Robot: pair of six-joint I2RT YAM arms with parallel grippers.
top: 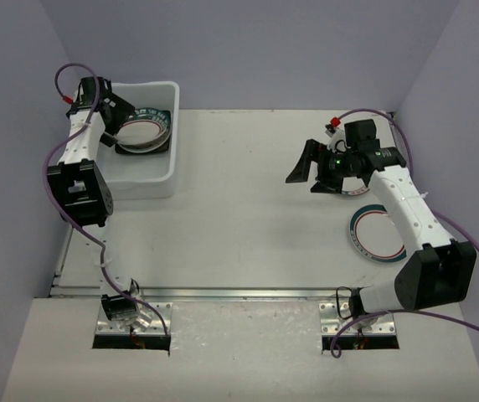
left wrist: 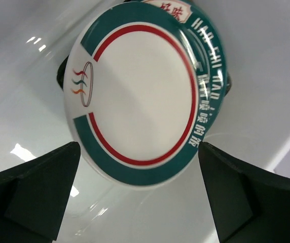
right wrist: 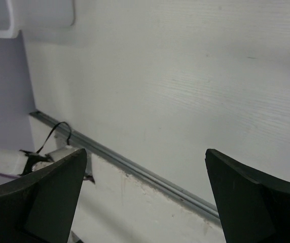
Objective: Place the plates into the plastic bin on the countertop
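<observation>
Risk first: the left claw (left wrist: pixel 139 152) hangs low inside the bin (top: pixel 151 180), jaws spread wide and holding nothing, one finger on each side of the near rim of a round plate (left wrist: pixel 135 91). If that arm lifts out crooked, I reckon a finger could clip the rim and tip or slide the plate, since it sits on top of another green-rimmed plate, with something dark beneath, and not on the bin floor.

The right claw (right wrist: pixel 146 157) is wide open too, empty, hovering over the bare table (top: pixel 239 218) and looking towards the metal strip (right wrist: pixel 135 169). Another round plate (top: pixel 369 236) lies flat on the table beside the right arm, partly hidden under it. Flat on a smooth top, it looks easy to shove around without getting a finger under it, so a shallow approach might just push it.

Direction-wise, the top plate in the bin is face up at the far end. It's round, so no real long axis. The bin's long side runs from the far wall towards the arms
</observation>
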